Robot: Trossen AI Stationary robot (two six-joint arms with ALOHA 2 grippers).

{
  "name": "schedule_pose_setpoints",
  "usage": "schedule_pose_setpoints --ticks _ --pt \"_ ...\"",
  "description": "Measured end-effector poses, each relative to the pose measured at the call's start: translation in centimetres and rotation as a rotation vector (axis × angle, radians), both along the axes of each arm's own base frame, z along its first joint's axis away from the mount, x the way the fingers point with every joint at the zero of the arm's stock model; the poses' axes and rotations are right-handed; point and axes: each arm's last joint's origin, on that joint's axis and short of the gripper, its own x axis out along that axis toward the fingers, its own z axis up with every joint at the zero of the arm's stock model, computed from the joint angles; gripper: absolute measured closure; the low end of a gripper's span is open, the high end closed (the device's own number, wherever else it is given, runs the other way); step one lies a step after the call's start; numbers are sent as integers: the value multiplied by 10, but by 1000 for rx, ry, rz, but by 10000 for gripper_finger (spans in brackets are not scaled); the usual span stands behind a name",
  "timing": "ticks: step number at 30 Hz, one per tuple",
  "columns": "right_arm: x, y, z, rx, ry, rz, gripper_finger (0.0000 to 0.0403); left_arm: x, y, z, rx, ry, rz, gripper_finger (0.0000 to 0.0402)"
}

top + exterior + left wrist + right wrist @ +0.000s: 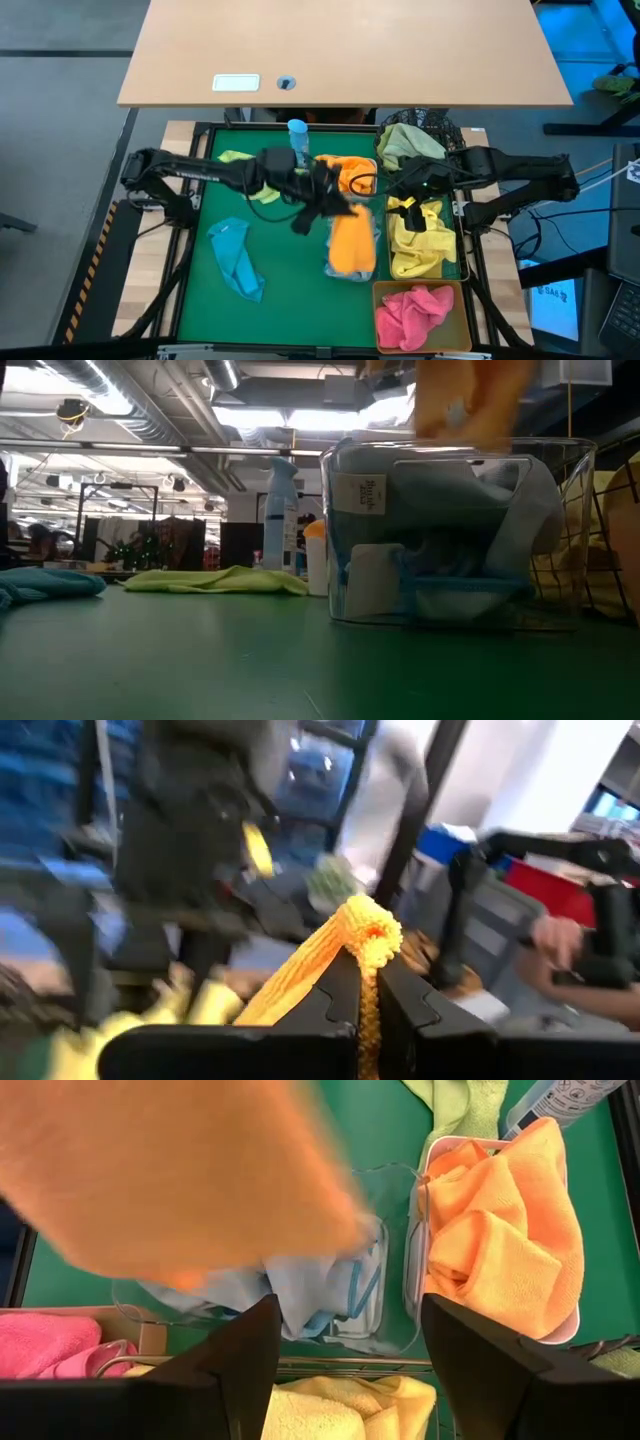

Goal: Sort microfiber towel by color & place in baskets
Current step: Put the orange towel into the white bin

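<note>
Overhead, left end effector [322,208] clenched on orange towel [352,245] above green mat [290,285].

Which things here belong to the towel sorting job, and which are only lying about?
Job:
- orange towel pinched in the left gripper
- teal towel on the mat
- white tub with orange towels
- clear tub
- amber tub with pink towels

Lying about:
- spray bottle
</note>
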Motion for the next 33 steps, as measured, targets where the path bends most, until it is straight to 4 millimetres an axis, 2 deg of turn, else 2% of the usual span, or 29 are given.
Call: schedule_pose_setpoints --ticks 6,12,16,22,27,33 --pt "-2 0 1 0 3 0 162 -3 38 33 57 -114 107 398" --pt "-2 0 1 0 2 -2 162 -9 77 40 65 -127 221 398" --pt "-2 0 0 -1 3 0 162 -12 104 35 84 -88 316 398" --pt "-2 0 0 -1 5 1 162 -12 138 16 95 37 467 398" --pt "-2 0 0 -1 5 1 162 -10 149 3 97 111 503 398" --pt "-2 0 0 -1 9 1 162 -5 148 -14 125 224 502 398"
